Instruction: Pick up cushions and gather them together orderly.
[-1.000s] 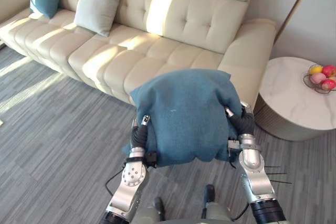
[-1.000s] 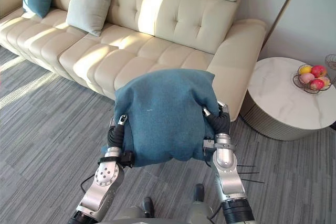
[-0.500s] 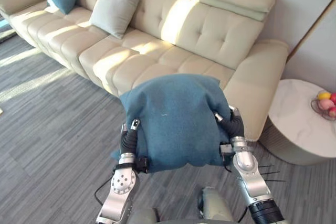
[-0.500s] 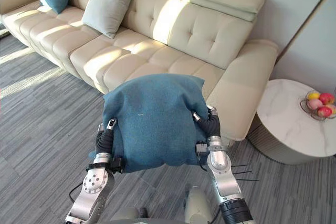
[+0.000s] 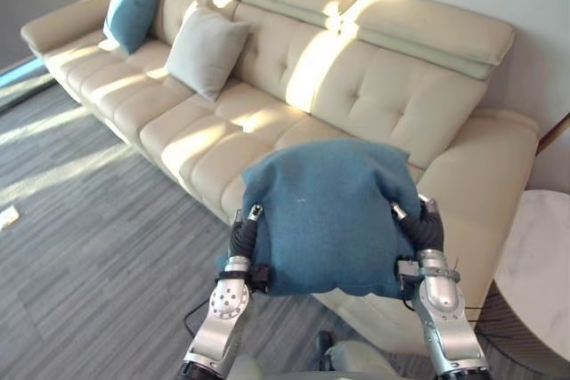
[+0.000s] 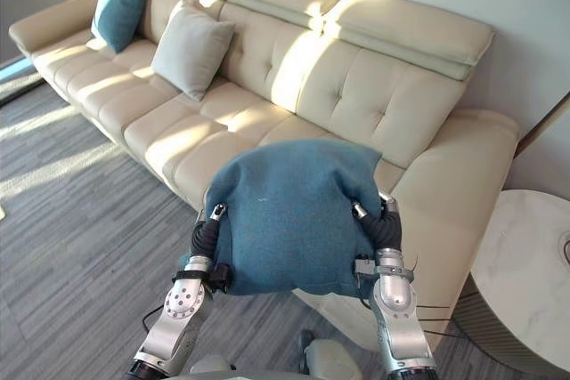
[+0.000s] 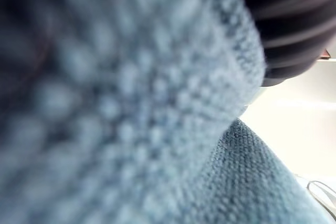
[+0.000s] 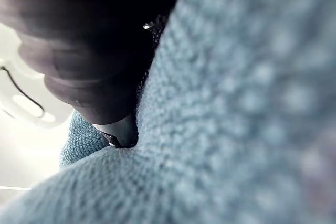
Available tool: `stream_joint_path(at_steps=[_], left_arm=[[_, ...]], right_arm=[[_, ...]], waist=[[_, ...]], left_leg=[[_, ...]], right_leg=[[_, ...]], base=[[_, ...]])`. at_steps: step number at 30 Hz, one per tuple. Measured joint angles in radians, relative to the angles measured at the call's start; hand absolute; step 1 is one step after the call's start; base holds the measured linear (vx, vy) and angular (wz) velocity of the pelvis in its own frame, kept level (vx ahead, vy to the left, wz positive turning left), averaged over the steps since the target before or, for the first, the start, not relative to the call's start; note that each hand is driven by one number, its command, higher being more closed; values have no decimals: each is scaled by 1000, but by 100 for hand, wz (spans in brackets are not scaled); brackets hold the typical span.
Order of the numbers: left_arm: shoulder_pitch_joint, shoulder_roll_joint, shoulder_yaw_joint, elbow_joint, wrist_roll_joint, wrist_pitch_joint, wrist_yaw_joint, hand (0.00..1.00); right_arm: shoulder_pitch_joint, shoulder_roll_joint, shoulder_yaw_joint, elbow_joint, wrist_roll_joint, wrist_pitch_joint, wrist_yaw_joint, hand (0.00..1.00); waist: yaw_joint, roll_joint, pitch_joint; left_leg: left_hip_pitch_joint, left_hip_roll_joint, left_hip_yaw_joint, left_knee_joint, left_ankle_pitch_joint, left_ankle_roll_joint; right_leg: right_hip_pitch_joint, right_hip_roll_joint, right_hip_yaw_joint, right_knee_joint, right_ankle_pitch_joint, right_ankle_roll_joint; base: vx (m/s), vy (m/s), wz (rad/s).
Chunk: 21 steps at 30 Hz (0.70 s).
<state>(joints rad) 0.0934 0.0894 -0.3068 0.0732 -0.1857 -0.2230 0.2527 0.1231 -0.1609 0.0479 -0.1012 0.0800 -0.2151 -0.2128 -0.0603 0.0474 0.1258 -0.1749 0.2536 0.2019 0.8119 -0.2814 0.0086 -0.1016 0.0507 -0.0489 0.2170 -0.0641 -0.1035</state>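
The big teal cushion (image 5: pixel 325 215) is hanging between the left hand (image 5: pixel 242 236) and the right hand (image 5: pixel 426 229), off the floor (image 5: pixel 80 220), in front of the cream sofa (image 5: pixel 374 86). Both hands are gripping the big cushion. A grey cushion (image 5: pixel 207 49) and a small teal cushion (image 5: pixel 131 13) are leaning on the sofa back, apart.

Eye views: from the head, facing down, sharing sofa (image 5: pixel 374 104) and blue cushion (image 5: pixel 329 211).
Wrist views: very close, against the blue cushion.
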Motion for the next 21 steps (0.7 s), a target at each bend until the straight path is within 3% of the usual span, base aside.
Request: stream_joint_path(at_steps=[2,4,5,6,7,8,9,10,12,13,14,15,16,17,19,21], left_arm=[[3,-10,3,-7,0,-1,-1,100],[18,-9,6,-7,0,-1,-1,100],[37,-10,6,-7,1,-1,0,100],[44,-10,6,-10,1,-1,0,100],[51,-11,6,-12,1,-1,0,100],[55,-11,6,-15,1,-1,0,100],[60,-6,6,-19,2,-1,0,100],[68,-1,8,-23,2,-1,1,100],[80,7,8,-24,2,1,2,100],[80,10,8,-24,2,2,2,100],[80,15,8,-24,2,3,2,100],[80,16,9,-24,3,3,4,100],[80,24,11,-24,4,3,12,100],[80,40,17,-24,8,3,14,100],[79,43,25,-28,24,3,15,100],[79,47,26,-33,31,3,15,100]], right_arm=[[-7,1,-1,-6,0,-8,0,100],[-6,10,0,3,-1,-7,0,100],[-7,18,0,17,-3,-7,0,100],[-8,20,0,24,-3,-8,0,100],[-10,19,1,55,-3,-10,0,100],[-11,18,1,65,-3,-9,0,100],[-10,22,2,86,-3,-6,0,100],[-6,32,9,91,-3,1,0,100],[4,44,12,91,-6,0,0,100],[4,44,12,92,-9,0,0,100],[-4,47,15,105,-11,0,1,100],[-12,49,19,120,-11,-1,1,100],[-31,52,27,157,-11,-1,1,100],[-56,63,32,210,-11,-1,1,100],[-59,67,42,243,-11,-1,2,100],[-59,60,48,244,-11,-1,2,100]], waist=[[30,-3,2],[41,-8,6],[48,-16,12],[48,-12,10],[51,8,6],[53,21,2],[53,41,-6],[56,31,-10],[44,-41,-20],[44,-53,-23],[50,-61,-25],[53,-61,-25],[60,-62,-25],[71,-59,-24],[66,-54,-27],[45,-59,-30]], left_leg=[[-51,-37,-44,-138,0,0],[-76,-95,-149,-265,18,-29],[-82,-125,-213,-369,43,-71],[-80,-133,-231,-405,54,-85],[-74,-127,-252,-489,78,-114],[-72,-118,-255,-503,80,-118],[-71,-101,-250,-481,135,-120],[-61,-112,-232,-459,159,-116],[-41,-161,-157,-441,148,-86],[-35,-169,-131,-440,141,-74],[-16,-166,-66,-430,128,-35],[-1,-163,-33,-432,123,-26],[38,-165,24,-452,116,-12],[105,-182,63,-510,116,-3],[161,-187,96,-574,119,3],[169,-195,102,-578,119,2]], right_leg=[[53,-3,60,-33,-1,0],[108,-11,110,-56,-17,14],[138,-16,161,-53,-39,26],[143,-16,179,-52,-46,36],[149,-5,232,-47,-64,60],[150,7,253,-42,-75,67],[152,24,302,-28,-103,82],[151,17,343,-16,-117,97],[122,-42,434,34,-161,151],[107,-53,444,57,-167,161],[63,-62,420,125,-162,179],[44,-70,388,155,-159,189],[10,-101,292,210,-151,208],[-27,-154,114,264,-155,197],[-47,-147,-21,259,-188,144],[-57,-123,-57,198,-167,116]], base=[[244,76,-82],[285,176,-89],[254,228,-82],[278,322,-121],[159,263,-100],[214,378,-128],[252,413,-121],[297,502,-140],[240,409,-113],[187,304,-118],[132,219,-110],[150,240,-142],[156,224,-146],[151,207,-142],[101,113,-72],[135,41,4]])
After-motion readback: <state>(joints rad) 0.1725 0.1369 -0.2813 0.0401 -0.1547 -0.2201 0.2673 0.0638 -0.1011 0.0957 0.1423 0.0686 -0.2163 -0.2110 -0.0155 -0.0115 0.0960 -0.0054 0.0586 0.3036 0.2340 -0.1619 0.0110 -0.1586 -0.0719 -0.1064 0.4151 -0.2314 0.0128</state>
